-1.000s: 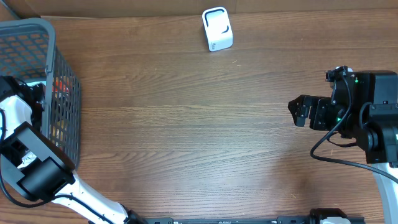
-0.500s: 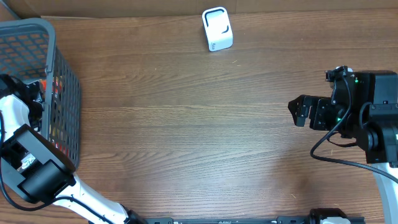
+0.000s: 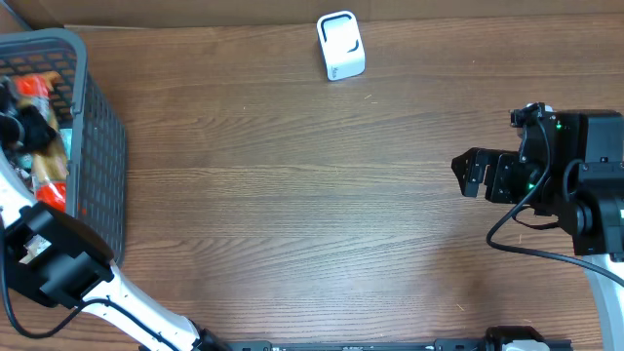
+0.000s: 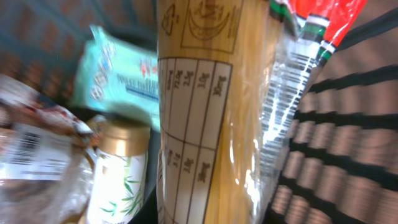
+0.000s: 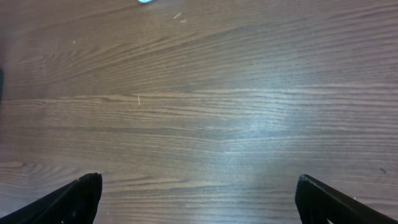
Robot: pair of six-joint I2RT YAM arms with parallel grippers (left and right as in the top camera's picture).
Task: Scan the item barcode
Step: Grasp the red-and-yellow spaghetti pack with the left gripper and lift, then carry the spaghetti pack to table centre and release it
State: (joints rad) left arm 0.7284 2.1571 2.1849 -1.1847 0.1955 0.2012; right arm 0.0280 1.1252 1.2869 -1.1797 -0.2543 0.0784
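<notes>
The left gripper (image 3: 21,127) is clamped narrow on the pasta packet (image 4: 205,118) inside the basket (image 3: 102,166); the long, slick packet could swing or slip on the way to the scanner (image 3: 340,45), hiding its barcode; the right gripper (image 3: 466,174) hangs wide and empty over the counter (image 3: 292,195).

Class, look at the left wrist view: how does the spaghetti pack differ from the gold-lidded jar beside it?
The spaghetti pack is wrapped in clear film showing yellow strands, with a printed table. The gold-lidded jar is opaque, with a white label of green leaves. The pack runs from top to bottom of the view, nearest the camera, while the jar shows only at lower left, cut off by the bottom edge. The jar lies among groceries in the basket, while the pack is held in the left gripper.
</notes>
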